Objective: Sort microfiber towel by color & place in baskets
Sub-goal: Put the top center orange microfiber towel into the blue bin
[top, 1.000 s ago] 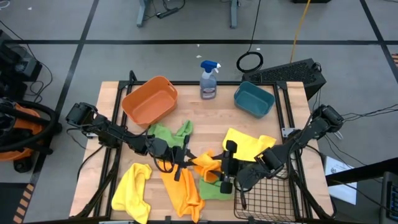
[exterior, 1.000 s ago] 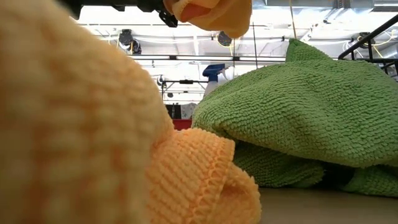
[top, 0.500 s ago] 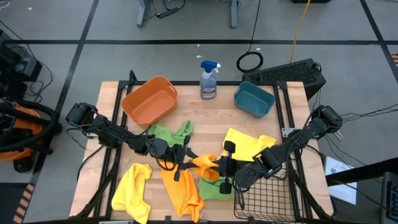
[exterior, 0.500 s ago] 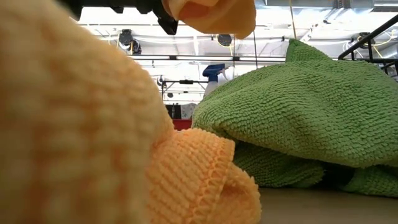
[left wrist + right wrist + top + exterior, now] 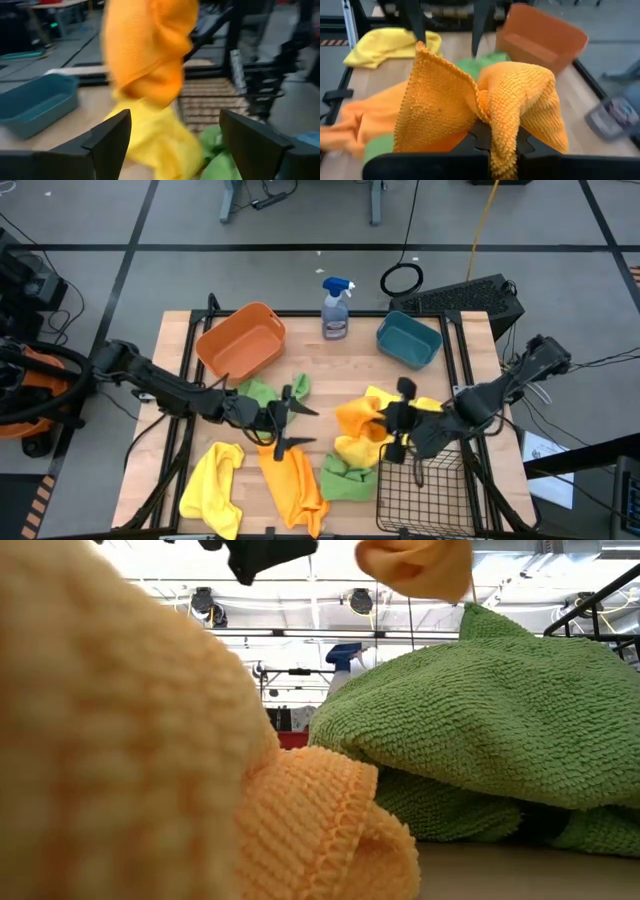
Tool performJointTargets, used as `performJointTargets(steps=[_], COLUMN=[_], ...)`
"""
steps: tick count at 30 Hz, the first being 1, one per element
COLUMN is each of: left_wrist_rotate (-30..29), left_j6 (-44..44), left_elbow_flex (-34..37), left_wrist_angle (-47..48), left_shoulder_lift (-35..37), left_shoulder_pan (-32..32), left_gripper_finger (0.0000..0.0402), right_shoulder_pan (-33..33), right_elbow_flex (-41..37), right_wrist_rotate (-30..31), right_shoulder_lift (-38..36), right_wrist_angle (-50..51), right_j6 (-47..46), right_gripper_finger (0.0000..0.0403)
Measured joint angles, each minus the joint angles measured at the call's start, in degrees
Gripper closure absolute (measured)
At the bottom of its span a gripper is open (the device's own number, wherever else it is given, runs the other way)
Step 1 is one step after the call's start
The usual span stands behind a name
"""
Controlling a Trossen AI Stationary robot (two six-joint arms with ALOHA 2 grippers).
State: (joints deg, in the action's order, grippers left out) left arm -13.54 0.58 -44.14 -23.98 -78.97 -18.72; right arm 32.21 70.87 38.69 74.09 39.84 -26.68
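My right gripper [image 5: 384,424] is shut on an orange towel [image 5: 358,420], held over a yellow towel [image 5: 405,404] left of the wire mesh basket [image 5: 428,492]. My left gripper [image 5: 288,420] stands open at mid-table, a short way left of that towel, with nothing between its fingers [image 5: 111,136]. A second orange towel [image 5: 292,482] lies flat near the front edge, as do a yellow one [image 5: 212,480] and a green one [image 5: 345,480]. Another green towel [image 5: 262,392] lies under the left arm. The orange tub [image 5: 240,342] and teal bin [image 5: 408,340] stand at the back. My right gripper pinches a bunched fold of the orange towel [image 5: 501,131] between its two fingers, coming roughly level from the table's right side. The cloth stands up in folds around the fingers and hangs slack below them, lifted off the table. I cannot tell whether its lower end touches the yellow towel.
A spray bottle [image 5: 337,308] stands at the back edge between the tub and the bin. In the low view the near orange towel [image 5: 120,750] and green towel [image 5: 480,720] block most of the table.
My left gripper has opened, let go of the orange towel and drawn back a little toward the table's left. My right gripper has shut on that towel and carried it up and toward the right and far edges, over a yellow towel.
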Motion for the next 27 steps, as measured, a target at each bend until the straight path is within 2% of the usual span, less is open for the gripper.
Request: performJointTargets(steps=[4,8,11,13,15,18,22,25,27], left_wrist_rotate=[-3.91,-7.51,-6.59,-4.02,-1.34,2.71,6.39,7.00,7.13], left_j6=[-1.68,-2.89,-2.99,-3.00,-2.99,-2.97,-2.28,-0.19,1.17], left_elbow_flex=[0.00,0.00,0.00,0.00,0.00,0.00,0.00,0.00,0.00], left_wrist_angle=[5.56,3.93,3.67,4.07,4.12,4.43,8.26,10.56,10.66], left_shoulder_lift=[2.76,3.07,3.07,3.07,3.07,3.07,3.04,2.95,2.55], left_shoulder_pan=[1.19,3.55,6.08,7.63,8.91,10.23,10.93,10.51,9.90], left_gripper_finger=[0.0093,0.0093,0.0093,0.0093,0.0093,0.0093,0.0093,0.0093,0.0093], right_shoulder_pan=[0.13,1.52,3.38,5.06,7.28,10.44,12.26,10.81,8.17], right_elbow_flex=[0.00,0.00,0.00,0.00,0.00,0.00,0.00,0.00,0.00], right_wrist_rotate=[-4.71,-8.78,-14.03,-18.01,-19.53,-16.81,-8.79,-4.56,-3.89], right_shoulder_lift=[-4.03,-6.56,-7.22,-7.30,-7.27,-7.10,-7.06,-7.06,-7.06], right_wrist_angle=[6.00,7.79,8.02,8.02,8.02,8.07,11.61,16.92,20.68], right_j6=[-6.57,-11.74,-16.18,-19.38,-22.45,-25.73,-26.25,-26.00,-24.88], right_gripper_finger=[0.0398,0.0398,0.0394,0.0390,0.0388,0.0387,0.0387,0.0386,0.0386])
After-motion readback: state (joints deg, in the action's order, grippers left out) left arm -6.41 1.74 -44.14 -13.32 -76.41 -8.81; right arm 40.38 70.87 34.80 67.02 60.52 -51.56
